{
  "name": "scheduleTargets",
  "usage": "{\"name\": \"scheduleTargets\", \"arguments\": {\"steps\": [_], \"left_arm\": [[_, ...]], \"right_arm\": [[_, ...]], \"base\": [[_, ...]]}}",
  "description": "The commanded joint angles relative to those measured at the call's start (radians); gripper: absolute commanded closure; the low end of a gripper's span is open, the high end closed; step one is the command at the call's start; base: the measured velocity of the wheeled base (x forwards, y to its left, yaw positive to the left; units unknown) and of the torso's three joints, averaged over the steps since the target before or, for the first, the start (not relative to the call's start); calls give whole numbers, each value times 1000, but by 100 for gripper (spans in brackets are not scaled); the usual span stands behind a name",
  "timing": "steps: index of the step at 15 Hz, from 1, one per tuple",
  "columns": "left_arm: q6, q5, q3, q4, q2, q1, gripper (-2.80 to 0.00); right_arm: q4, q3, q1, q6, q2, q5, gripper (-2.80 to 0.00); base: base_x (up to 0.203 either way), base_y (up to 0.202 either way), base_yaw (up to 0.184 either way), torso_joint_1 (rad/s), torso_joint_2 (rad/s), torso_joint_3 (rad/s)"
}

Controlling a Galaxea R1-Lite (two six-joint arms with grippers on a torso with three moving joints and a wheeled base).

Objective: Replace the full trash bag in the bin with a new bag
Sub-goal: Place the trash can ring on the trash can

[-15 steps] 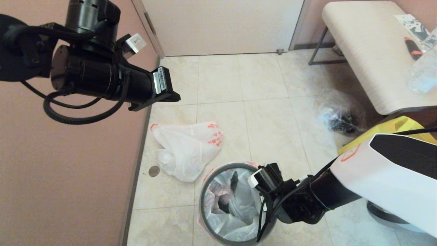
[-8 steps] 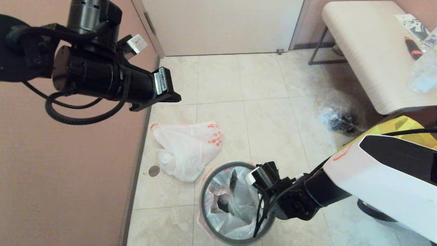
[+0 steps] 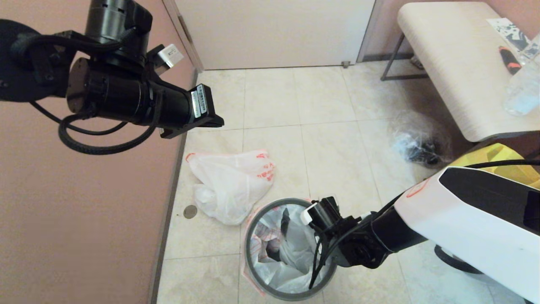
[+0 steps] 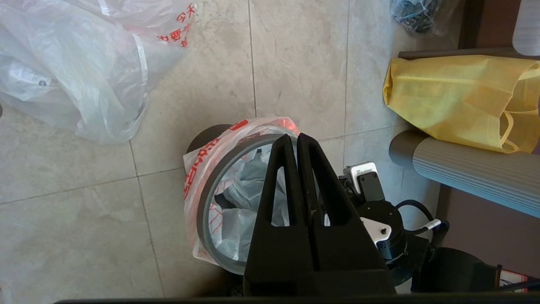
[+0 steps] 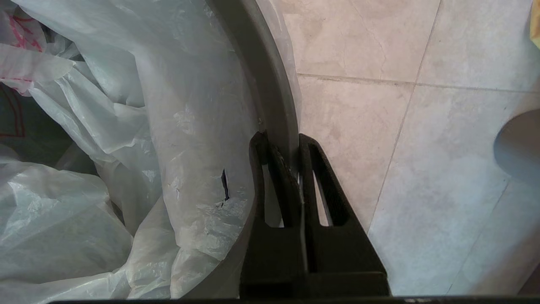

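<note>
The bin (image 3: pixel 249 249) stands on the floor tiles in front of me, its grey hoop (image 5: pixel 261 76) ringing the top. The new bag (image 3: pixel 291 270) lines it, with red characters on the overhang (image 4: pixel 198 164). My right gripper (image 5: pixel 282 141) is shut on the hoop at the bin's right side (image 3: pixel 325 257), one finger inside and one outside. The full trash bag (image 3: pixel 228 185) lies slumped on the floor beside the left wall (image 4: pixel 71 63). My left gripper (image 4: pixel 296 137) hangs high above the bin, shut and empty (image 3: pixel 217 121).
A clear bag of dark items (image 3: pixel 417 141) lies under the bench (image 3: pixel 455 63) at the right. A yellow fabric tote (image 4: pixel 460 105) sits by my base. The pink wall (image 3: pixel 84 211) runs down the left, a door (image 3: pixel 274 29) stands ahead, and a floor drain (image 3: pixel 190 211) lies near the wall.
My right arm has drawn a little to the left, and the bin has shifted slightly left with it. The left arm has barely moved.
</note>
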State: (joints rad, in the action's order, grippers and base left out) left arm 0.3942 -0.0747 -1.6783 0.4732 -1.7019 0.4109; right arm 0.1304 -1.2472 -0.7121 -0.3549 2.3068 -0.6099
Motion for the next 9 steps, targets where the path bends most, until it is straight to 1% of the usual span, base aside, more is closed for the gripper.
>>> {"name": "scheduleTargets", "arguments": {"steps": [1,5,7,8,9], "left_arm": [[3,0,0,2,-7,0,0],[3,0,0,2,-12,2,0],[2,-7,0,5,-12,2,0],[2,-35,0,7,-11,1,0],[0,-80,4,9,-13,-3,0]], "right_arm": [[33,17,-8,-2,-2,-5,-280],[40,55,-7,-5,-60,14,-280],[40,87,-7,-8,-125,63,-280],[41,115,-6,-16,-173,103,-280],[41,142,-1,-28,-224,163,-280]], "base": [[0,0,0,0,0,0],[0,0,0,0,0,0],[0,0,0,0,0,0],[0,0,0,0,0,0],[0,0,0,0,0,0]]}}
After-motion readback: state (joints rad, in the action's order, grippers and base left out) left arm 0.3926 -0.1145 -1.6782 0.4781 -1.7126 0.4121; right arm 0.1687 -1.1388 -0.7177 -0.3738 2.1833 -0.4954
